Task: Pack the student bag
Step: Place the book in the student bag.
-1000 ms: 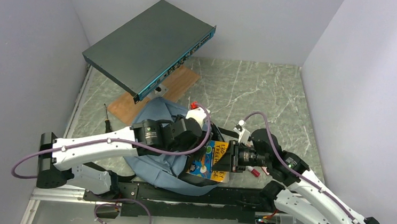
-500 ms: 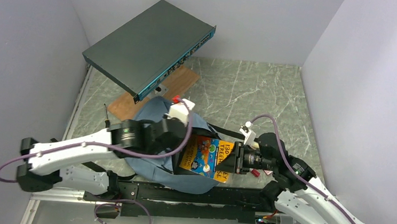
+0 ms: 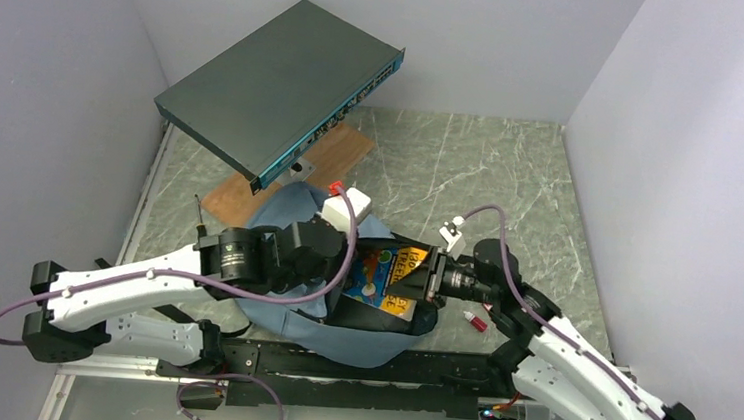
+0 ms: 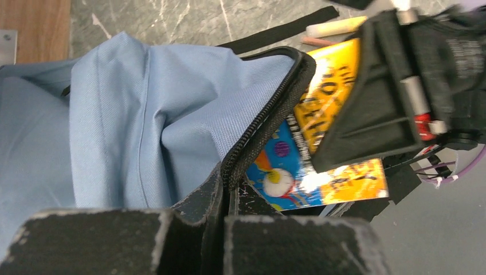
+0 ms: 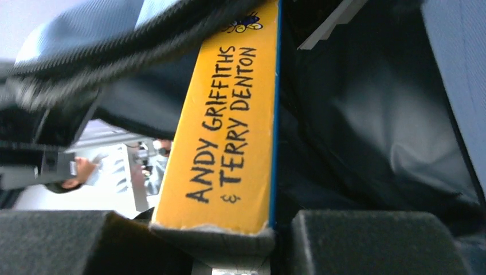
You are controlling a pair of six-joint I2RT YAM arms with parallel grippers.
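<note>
The student bag [image 3: 288, 211], blue-grey fabric with a black zipper, lies between the two arms. My left gripper [image 3: 341, 268] is shut on the bag's zipper edge [image 4: 269, 109] and holds the opening up; the jaws [image 4: 229, 197] pinch that black edge. My right gripper [image 3: 423, 279] is shut on a book [image 3: 388, 274] with a yellow and blue cover. The book's far end is inside the opening. In the right wrist view the yellow spine [image 5: 229, 126] stands between my fingers [image 5: 229, 232], with the bag's dark inside [image 5: 372, 132] beyond.
A flat dark grey metal box [image 3: 282, 88] leans at the back left above a wooden board [image 3: 337, 157]. A red-capped marker [image 3: 476, 322] lies by the right arm, and a thin dark tool [image 3: 200, 217] by the left wall. Walls close in on both sides.
My left gripper has shut on the bag's zipper edge and lifted it. My right gripper has carried the book left and up, so its end is now in the opening.
</note>
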